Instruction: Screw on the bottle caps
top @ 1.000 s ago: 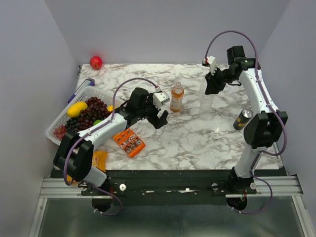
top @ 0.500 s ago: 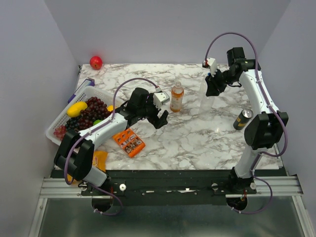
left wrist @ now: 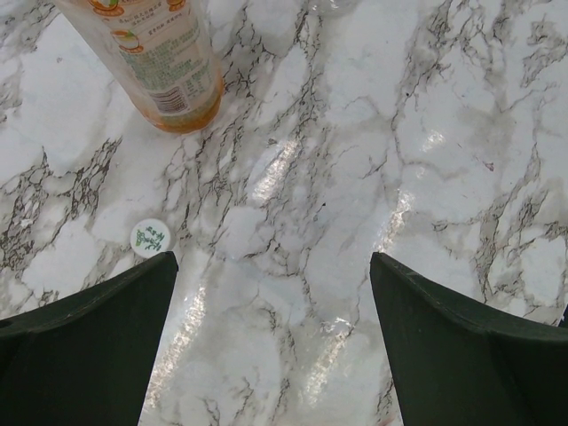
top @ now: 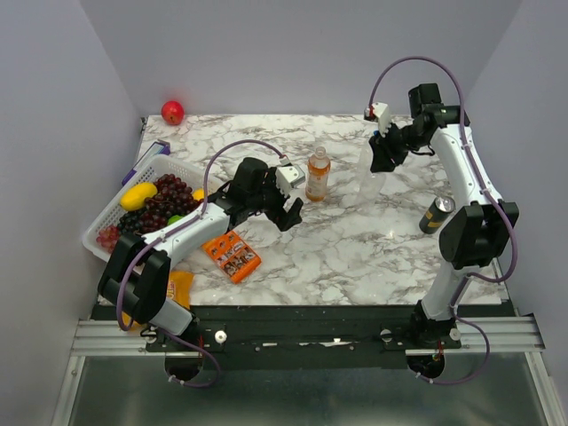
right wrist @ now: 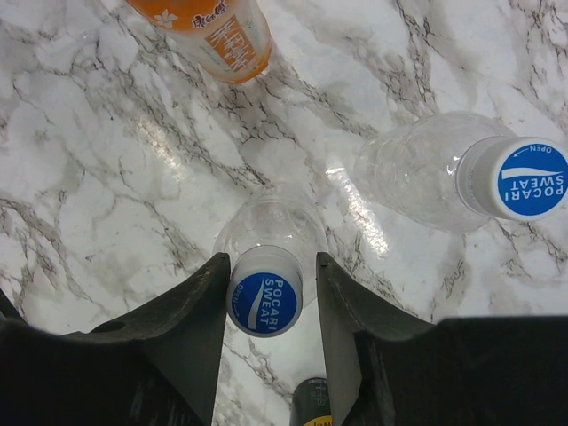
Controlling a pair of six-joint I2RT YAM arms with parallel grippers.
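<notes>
In the right wrist view my right gripper (right wrist: 272, 266) straddles the blue cap (right wrist: 264, 291) on a clear bottle (right wrist: 271, 217). The left finger touches the cap and a thin gap shows at the right finger. A second clear bottle (right wrist: 413, 177) with a blue cap (right wrist: 528, 177) stands beside it. The orange bottle (top: 318, 174) stands mid-table with no cap on it. My left gripper (left wrist: 271, 266) is wide open and empty, low over the marble. The whitish cap (left wrist: 150, 236) lies just beyond its left fingertip (left wrist: 164, 266), near the orange bottle's base (left wrist: 169, 98). From above, the right gripper (top: 382, 158) is over the clear bottles (top: 371, 182).
A dark drink can (top: 437, 213) stands at the right, also seen in the right wrist view (right wrist: 311, 399). A white basket (top: 99, 232) of grapes and fruit is at the left. An orange packet (top: 232, 255) lies in front of the left arm. A red apple (top: 172, 112) is at the back left.
The right wrist has shifted very slightly over the clear bottle. The left arm has not moved.
</notes>
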